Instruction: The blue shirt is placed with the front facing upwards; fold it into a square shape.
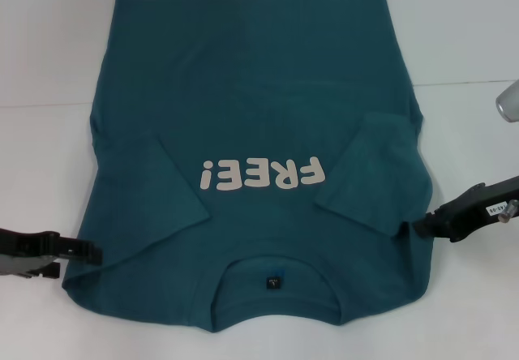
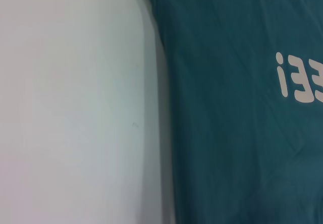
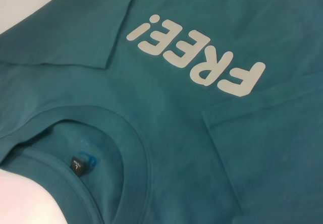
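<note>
The blue shirt [image 1: 259,109] lies flat on the white table, front up, with the collar and black neck label [image 1: 272,282] nearest me and the white "FREE!" lettering [image 1: 263,173] across the chest. Both short sleeves are folded inward onto the body, the left one [image 1: 150,177] and the right one [image 1: 381,173]. My left gripper [image 1: 96,254] is low at the shirt's left edge, near the shoulder. My right gripper [image 1: 418,224] is at the shirt's right edge, beside the folded sleeve. The right wrist view shows the collar, the label [image 3: 76,164] and the lettering [image 3: 199,57].
The white table [image 1: 49,52] surrounds the shirt, with a seam line across it at mid height. A grey metal part [image 1: 509,100] sticks in at the right edge. The left wrist view shows bare table [image 2: 75,108] beside the shirt's side [image 2: 237,133].
</note>
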Available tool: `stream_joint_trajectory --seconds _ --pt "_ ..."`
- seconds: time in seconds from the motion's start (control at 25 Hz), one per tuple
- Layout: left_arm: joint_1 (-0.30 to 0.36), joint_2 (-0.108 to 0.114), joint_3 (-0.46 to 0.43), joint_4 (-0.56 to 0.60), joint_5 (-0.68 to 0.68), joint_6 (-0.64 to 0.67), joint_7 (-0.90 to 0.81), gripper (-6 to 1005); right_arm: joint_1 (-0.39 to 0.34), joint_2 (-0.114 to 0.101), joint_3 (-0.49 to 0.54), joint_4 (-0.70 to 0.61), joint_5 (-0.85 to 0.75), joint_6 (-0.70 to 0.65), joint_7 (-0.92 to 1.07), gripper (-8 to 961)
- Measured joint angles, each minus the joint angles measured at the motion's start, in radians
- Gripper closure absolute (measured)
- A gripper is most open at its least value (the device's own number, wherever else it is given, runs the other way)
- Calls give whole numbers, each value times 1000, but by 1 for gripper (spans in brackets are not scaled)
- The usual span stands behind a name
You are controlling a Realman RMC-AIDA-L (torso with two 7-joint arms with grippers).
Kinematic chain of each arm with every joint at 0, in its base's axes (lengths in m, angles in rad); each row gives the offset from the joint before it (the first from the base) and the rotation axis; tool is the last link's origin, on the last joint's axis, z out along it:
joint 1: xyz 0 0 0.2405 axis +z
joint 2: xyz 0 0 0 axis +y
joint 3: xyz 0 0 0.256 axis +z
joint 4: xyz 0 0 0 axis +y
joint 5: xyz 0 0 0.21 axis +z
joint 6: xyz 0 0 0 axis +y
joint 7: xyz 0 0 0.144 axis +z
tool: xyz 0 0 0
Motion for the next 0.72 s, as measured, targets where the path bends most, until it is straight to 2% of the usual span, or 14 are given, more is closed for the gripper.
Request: stream_joint_trajectory --seconds 0.72 --pt "-12 0 2 32 2 -11 -4 118 3 -2 0 4 0 6 0 915"
